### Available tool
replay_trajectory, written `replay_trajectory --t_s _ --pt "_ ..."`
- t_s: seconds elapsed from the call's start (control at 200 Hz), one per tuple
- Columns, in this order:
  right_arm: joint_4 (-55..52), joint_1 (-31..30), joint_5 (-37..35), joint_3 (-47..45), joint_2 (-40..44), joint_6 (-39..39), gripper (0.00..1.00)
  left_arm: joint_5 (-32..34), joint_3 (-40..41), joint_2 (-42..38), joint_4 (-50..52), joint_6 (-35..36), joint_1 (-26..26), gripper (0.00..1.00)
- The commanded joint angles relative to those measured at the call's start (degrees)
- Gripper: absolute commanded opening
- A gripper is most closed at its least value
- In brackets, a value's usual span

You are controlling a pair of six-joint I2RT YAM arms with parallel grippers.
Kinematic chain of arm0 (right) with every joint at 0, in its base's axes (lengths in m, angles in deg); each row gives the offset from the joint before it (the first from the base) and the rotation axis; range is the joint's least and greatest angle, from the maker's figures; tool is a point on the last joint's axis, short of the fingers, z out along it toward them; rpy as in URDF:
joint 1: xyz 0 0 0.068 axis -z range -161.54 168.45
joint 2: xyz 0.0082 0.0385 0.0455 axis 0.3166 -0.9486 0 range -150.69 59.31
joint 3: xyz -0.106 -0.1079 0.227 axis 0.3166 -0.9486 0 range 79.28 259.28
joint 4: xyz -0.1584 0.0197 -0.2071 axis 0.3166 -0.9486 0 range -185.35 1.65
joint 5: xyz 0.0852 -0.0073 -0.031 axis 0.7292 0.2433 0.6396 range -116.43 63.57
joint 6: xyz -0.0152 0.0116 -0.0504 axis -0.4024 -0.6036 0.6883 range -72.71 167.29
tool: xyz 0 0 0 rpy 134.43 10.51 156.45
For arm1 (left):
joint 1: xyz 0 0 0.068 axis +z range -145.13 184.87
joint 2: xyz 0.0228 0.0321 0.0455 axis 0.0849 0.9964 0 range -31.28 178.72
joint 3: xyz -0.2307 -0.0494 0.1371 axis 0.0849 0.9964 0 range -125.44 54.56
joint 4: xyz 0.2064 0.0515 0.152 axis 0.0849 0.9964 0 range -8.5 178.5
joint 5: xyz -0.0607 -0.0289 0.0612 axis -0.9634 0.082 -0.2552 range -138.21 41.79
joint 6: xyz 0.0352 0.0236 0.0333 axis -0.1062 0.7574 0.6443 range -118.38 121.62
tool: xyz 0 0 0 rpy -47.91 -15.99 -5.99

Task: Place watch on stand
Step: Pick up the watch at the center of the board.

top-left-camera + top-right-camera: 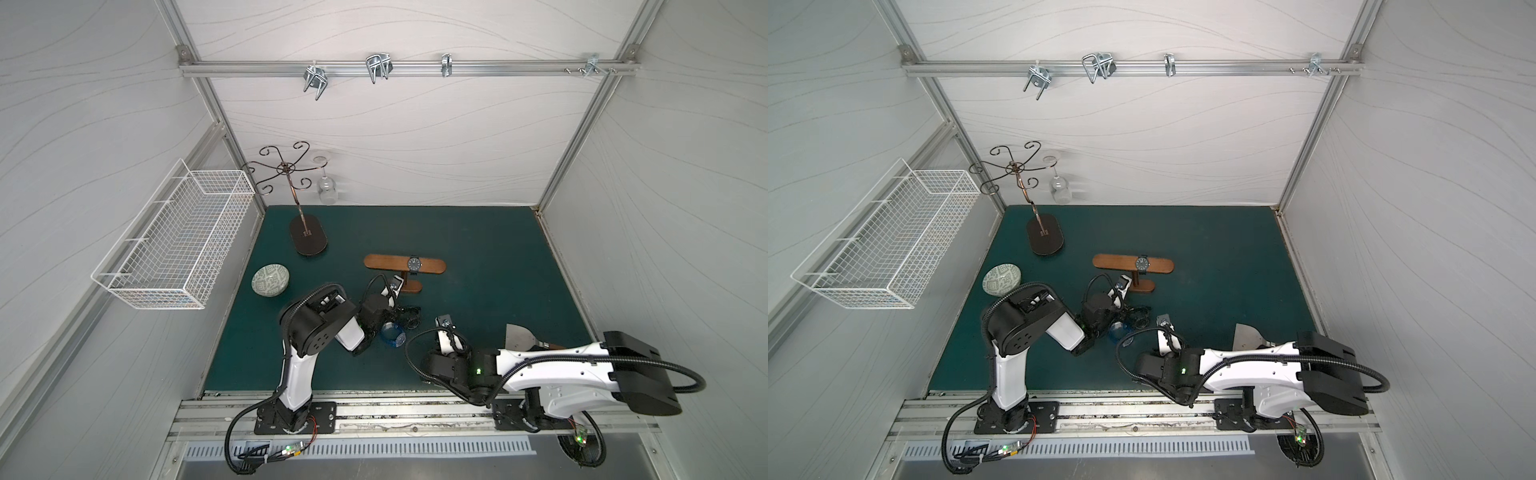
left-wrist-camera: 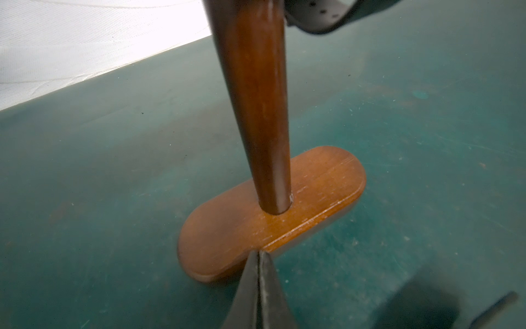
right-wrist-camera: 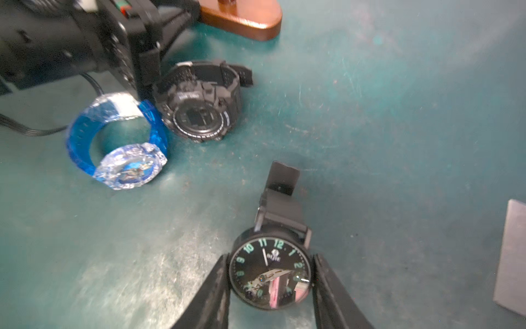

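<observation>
On the green mat (image 1: 478, 291) a blue see-through watch (image 3: 129, 168) and a chunky black digital watch (image 3: 199, 114) lie side by side near the left arm; the left gripper (image 2: 258, 256), fingers pressed together and empty, points at the wooden stand (image 2: 227, 242) base; the right gripper (image 3: 270, 257) pinches a black round watch (image 3: 269, 276) by its case, green numerals showing, apart from the stand; its crossbar already carries a dark watch (image 1: 414, 262).
</observation>
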Motion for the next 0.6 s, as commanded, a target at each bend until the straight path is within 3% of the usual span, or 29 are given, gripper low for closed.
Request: replay_trajectory --t_s 0.0,0.595 --pt "-3.42 2.35 -0.99 1.11 3.61 4.23 0.37 0.72 1.00 0.20 -0.30 1.12 -0.12 0.07" --pt "-1.88 17.97 6.22 4.96 11.67 23.81 0.36 0.83 1.12 0.43 -0.96 1.70 -0.16 0.07"
